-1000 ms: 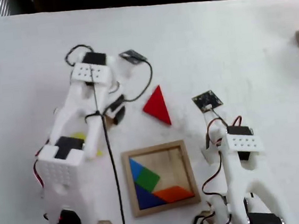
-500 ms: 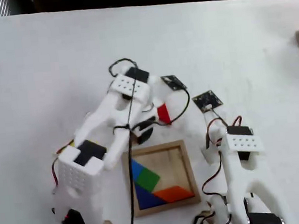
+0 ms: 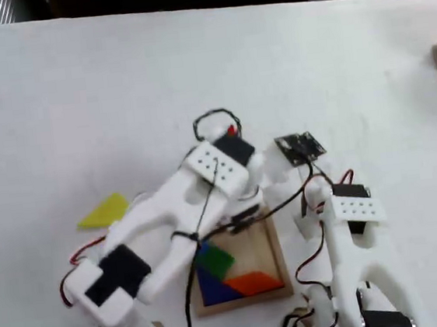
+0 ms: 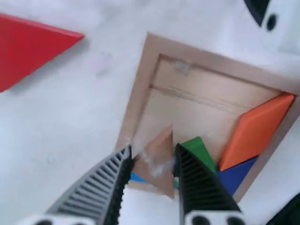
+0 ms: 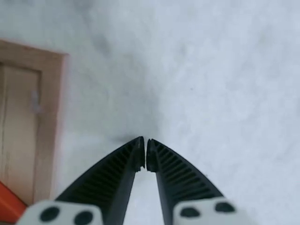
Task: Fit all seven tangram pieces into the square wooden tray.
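While the left arm (image 3: 170, 223) is stretching slantwise across the table (image 3: 78, 92) from its near edge, the left gripper (image 4: 152, 151) is hanging over the square wooden tray (image 4: 140, 93). It is pinching a tan triangle (image 4: 159, 173) between its two ribbed fingers, which are closing narrowly on the piece's sides. The triangle is hovering tilted above the tray's rim, beside the pieces already inside.

The tray is sitting close to the table's near edge, between the two arms' bases. An orange piece (image 4: 255, 131), a green piece (image 4: 199, 150) and a blue piece (image 4: 236, 173) are packing one side of it, touching one another, while bare wood is showing across the other side. A red triangle (image 4: 28, 47) is lying flat on the table outside the tray, off its far side. A yellow triangle (image 3: 105, 210) is lying well apart from the tray, toward the table's left edge.

The right arm (image 3: 351, 235) is resting just right of the tray. The right gripper (image 5: 145, 152) is pointing at bare table beside the tray's corner, its fingers pressing together with nothing between them.
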`<state>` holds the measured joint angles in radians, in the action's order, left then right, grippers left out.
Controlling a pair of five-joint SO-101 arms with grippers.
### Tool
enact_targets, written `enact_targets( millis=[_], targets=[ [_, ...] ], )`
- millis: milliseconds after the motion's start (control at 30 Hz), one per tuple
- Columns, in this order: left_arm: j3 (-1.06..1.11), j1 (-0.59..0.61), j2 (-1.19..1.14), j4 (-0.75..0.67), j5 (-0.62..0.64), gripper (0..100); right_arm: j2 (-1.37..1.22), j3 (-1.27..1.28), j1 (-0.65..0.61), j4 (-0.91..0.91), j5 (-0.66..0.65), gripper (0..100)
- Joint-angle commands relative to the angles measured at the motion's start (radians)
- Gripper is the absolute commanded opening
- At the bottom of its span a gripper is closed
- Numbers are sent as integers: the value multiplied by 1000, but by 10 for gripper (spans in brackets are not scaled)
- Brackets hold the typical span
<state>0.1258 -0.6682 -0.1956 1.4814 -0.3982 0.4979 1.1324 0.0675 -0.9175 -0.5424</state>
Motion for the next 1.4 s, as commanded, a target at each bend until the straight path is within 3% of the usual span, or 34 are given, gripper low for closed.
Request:
enact_targets(
  millis=[0, 300, 567, 867, 967, 1133, 1367],
  targets=[
    [153, -79, 96, -176, 91, 95, 5, -41, -8, 10, -9, 18],
    [261, -200, 96, -253, 126, 100, 5, -41, -4, 10, -9, 18],
    [381, -225, 96, -362, 127, 190, 5, -41, -5, 10, -9, 18],
    [385, -272, 102, -348, 127, 190, 5, -41, -8, 10, -9, 18],
    [345, -272, 120, -282, 127, 188, 5, -41, -8, 10, -9, 18],
    [316, -140, 289, -164, 127, 188, 5, -41, -8, 10, -9, 18],
    [548, 179, 613, -238, 127, 188, 5, -41, -10, 10, -3, 18]
  ],
)
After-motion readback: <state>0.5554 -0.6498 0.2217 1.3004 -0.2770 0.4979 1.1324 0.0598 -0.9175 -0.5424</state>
